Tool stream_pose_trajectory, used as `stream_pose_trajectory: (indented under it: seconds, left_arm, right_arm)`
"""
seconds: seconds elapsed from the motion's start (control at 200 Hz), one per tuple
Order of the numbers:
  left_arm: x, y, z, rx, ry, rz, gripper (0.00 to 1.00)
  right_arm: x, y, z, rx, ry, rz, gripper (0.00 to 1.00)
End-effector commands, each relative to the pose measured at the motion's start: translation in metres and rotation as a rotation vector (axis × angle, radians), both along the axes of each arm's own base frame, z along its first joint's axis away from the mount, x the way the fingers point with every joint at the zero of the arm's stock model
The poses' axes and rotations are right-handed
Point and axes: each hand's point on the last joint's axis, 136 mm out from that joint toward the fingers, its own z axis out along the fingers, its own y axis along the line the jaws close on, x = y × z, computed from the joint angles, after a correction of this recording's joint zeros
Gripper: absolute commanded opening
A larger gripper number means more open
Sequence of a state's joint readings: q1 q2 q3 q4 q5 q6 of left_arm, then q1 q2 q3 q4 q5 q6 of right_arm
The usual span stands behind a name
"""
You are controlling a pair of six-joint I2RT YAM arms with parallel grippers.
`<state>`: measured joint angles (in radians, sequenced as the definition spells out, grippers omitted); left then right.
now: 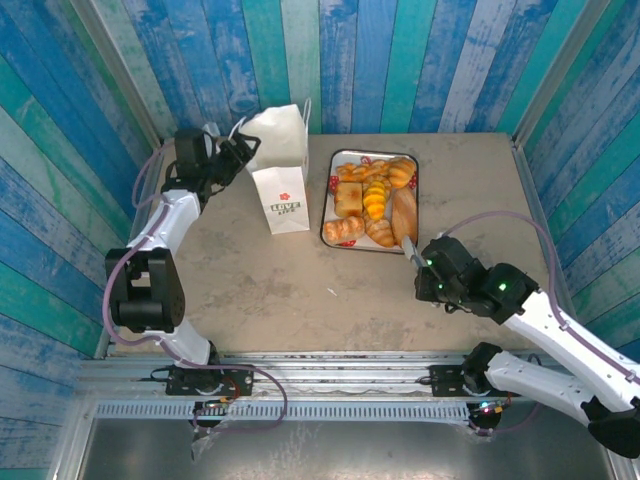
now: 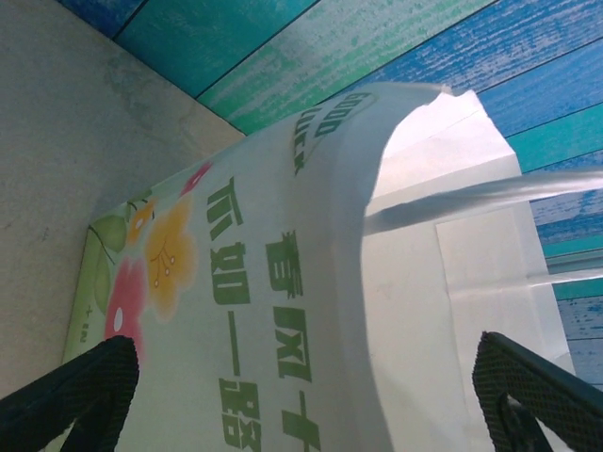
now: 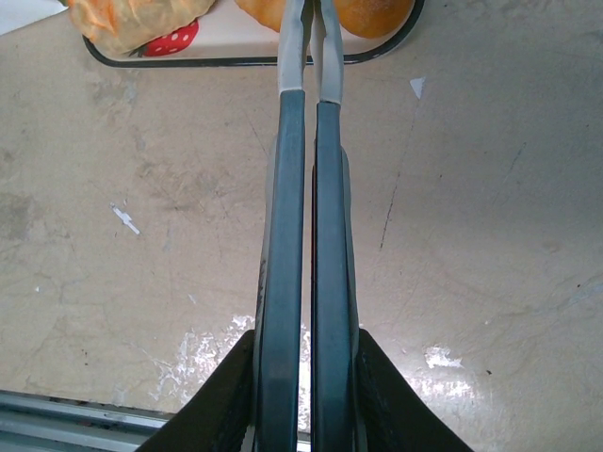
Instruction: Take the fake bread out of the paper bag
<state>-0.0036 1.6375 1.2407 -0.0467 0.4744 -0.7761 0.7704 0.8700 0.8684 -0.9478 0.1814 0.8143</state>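
Note:
The white paper bag (image 1: 282,175) stands upright at the back left of the table, its flower logo facing me. My left gripper (image 1: 238,150) is open at the bag's upper left edge. In the left wrist view its fingers (image 2: 80,395) stand wide apart on either side of the bag's wall (image 2: 283,311), which carries green lettering and flower prints. The bag's mouth (image 2: 443,188) looks white inside; no bread shows there. The fake bread (image 1: 372,195), several golden pastries, lies on the tray. My right gripper (image 1: 409,244) is shut on a pair of tongs, their tips at the tray's near edge.
The strawberry-printed white tray (image 1: 326,222) sits right of the bag; its dark rim (image 3: 236,58) and two pastries (image 3: 141,19) are seen from the right wrist. Blue plank walls close in the back and sides. Bare table lies in front of the bag and tray.

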Motion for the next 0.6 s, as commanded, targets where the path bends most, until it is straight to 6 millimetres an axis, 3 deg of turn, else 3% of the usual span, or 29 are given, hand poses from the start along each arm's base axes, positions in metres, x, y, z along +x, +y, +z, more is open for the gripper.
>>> stream_pose_trajectory:
  seconds: [0.0, 0.225, 0.596]
  left_arm:
    - [-0.012, -0.004, 0.026, 0.034, -0.052, -0.034, 0.97]
    - [-0.017, -0.014, 0.029, 0.066, -0.055, -0.073, 0.94]
    - [-0.025, -0.018, 0.071, 0.052, -0.145, -0.079, 0.94]
  right_arm:
    - [0.008, 0.005, 0.005, 0.005, -0.038, 0.004, 0.21]
    - [0.012, 0.010, 0.001, -0.007, -0.028, 0.019, 0.20]
    - [0.011, 0.004, -0.014, -0.043, -0.008, -0.002, 0.20]
